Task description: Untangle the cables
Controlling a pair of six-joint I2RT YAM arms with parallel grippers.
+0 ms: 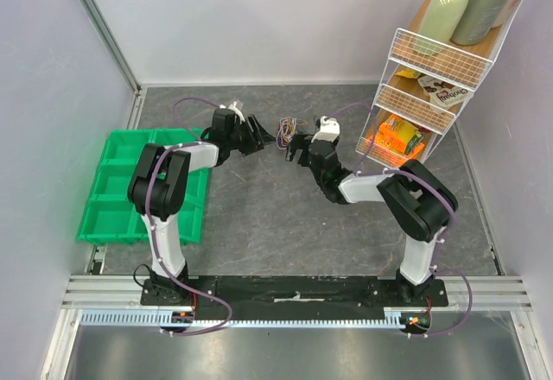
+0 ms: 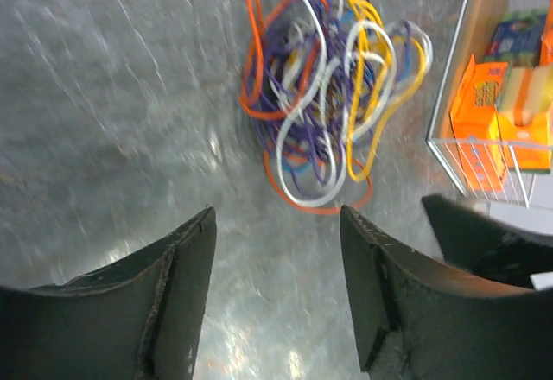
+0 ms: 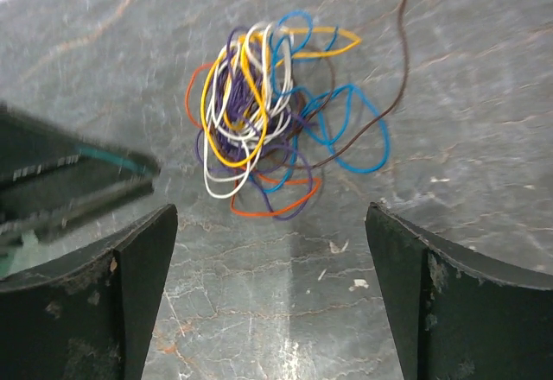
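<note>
Grey, stone-patterned table mat [image 1: 259, 216] is recorded in the top view, with both arms reached toward its far middle. The small tangled bundle of thin purple, yellow, orange, white and blue cables [image 1: 288, 127] is lying on the mat between the two grippers. The left gripper [image 1: 259, 136] is placed just left of the bundle and the right gripper [image 1: 296, 145] just beside its near right edge; contact cannot be told from this view. A green plastic compartment tray [image 1: 112, 192] is set at the left of the mat. A white wire shelf rack [image 1: 432, 60] holding pale bottles [image 1: 471, 4] and orange packets [image 1: 399, 136] is set at the far right.

Left wrist view: the two black fingers [image 2: 173, 285] are held apart, with bare mat between them and nothing gripped. The cables [image 2: 328, 95] are lying ahead of the fingertips, near but apart from them, an orange loop nearest. The rack and its orange packets are seen at the right edge.

Right wrist view: the fingers [image 3: 130, 285] are spread wide, with nothing between them. The cables [image 3: 259, 112] are lying ahead, apart from the fingertips. Blue loops and one dark brown strand are spread to the right of the bundle. A blurred black robot part [image 3: 69, 181] is seen at the left edge.
</note>
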